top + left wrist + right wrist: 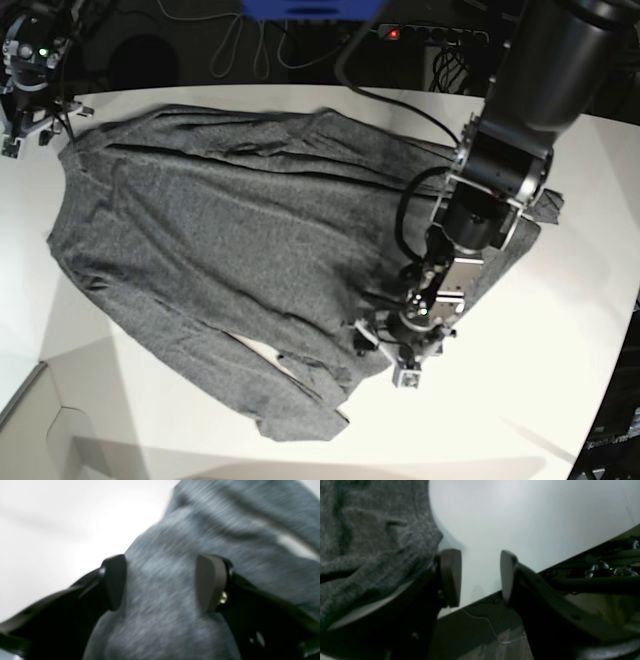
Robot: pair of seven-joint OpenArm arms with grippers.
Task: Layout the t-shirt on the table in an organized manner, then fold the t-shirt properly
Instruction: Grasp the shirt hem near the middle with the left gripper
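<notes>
At the left of the base view, your right gripper (480,577) sits at the far corner of the large smooth white table (560,350). It is just beside the shoulder end of the heather dark-grey long-sleeved knit t-shirt (220,230). Its wrist view shows the fingers standing apart with only bare tabletop and the table's edge between them. The cloth lies below and to one side of the fingers, not in the grip.

Across the middle, the shirt lies open on the table on a diagonal. Its body is mostly flat but creased along the far side, and a sleeve trails toward the near edge.

At the right, your left gripper (405,365) hangs low over the shirt's near right part. In the blurred wrist view its pads (211,582) are spread wide with grey cloth lying between and beneath them, not pinched.

You look to be in the laying-out step, and no fold is made yet. I judge the next move calls for a fresh pinch:

- Take an edge or sleeve on each side.
- Draw the two apart evenly to pull out the creases and square the shirt to the table.
- Grip only one layer, or the cloth will bunch.
</notes>
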